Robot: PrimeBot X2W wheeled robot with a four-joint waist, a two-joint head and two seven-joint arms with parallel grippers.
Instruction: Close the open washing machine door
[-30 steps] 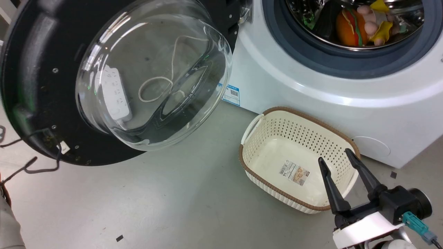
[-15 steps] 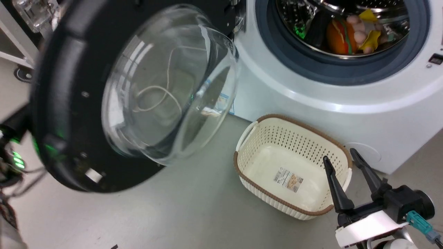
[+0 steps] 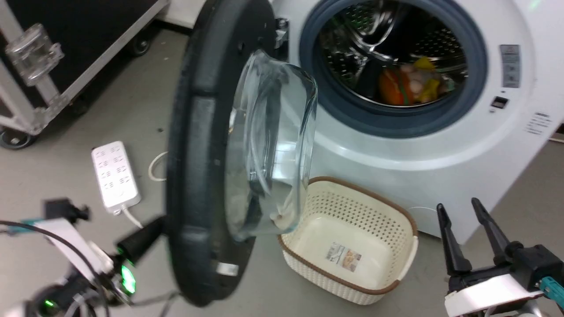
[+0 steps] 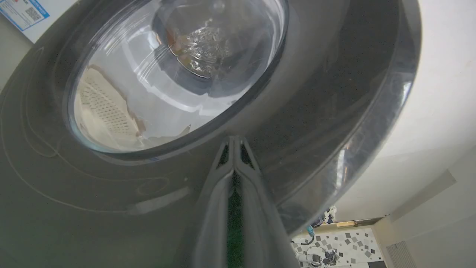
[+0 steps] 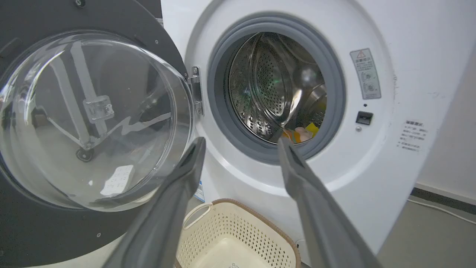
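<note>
in the head view the washing machine [image 3: 440,145] stands with its drum [image 3: 392,66] uncovered and soft toys [image 3: 403,83] lying inside. the washing machine door [image 3: 198,154] swings out from the hinge side of the machine's front, nearly edge-on to the camera, its glass window [image 3: 273,149] bulging toward the machine. a cream basket [image 3: 398,215] sits on the floor just in front of the machine, below the drum. a white power strip [image 3: 115,176] lies on the floor beyond the door, on the side away from the machine. the left gripper [image 3: 147,233] reaches in at the door's outer face, the side turned from the machine, its tips hidden by the door's edge. the right gripper [image 3: 457,204] hangs in front of the machine's lower corner, past the basket, fingers spread and holding nothing. in the left wrist view the left gripper [image 4: 234,143] has its two fingers pressed together with nothing between them, tips against the door's [image 4: 316,93] dark outer face just under the window [image 4: 174,67]; the machine's blue sticker [image 4: 24,11] shows at a corner. in the right wrist view the right gripper's [image 5: 241,143] fingers stand wide apart, pointing at the machine [image 5: 372,167]. the door [image 5: 111,15] hangs from the hinge [image 5: 196,89] beside the drum [image 5: 275,85], and the basket [image 5: 238,208] is at the machine's foot.
</note>
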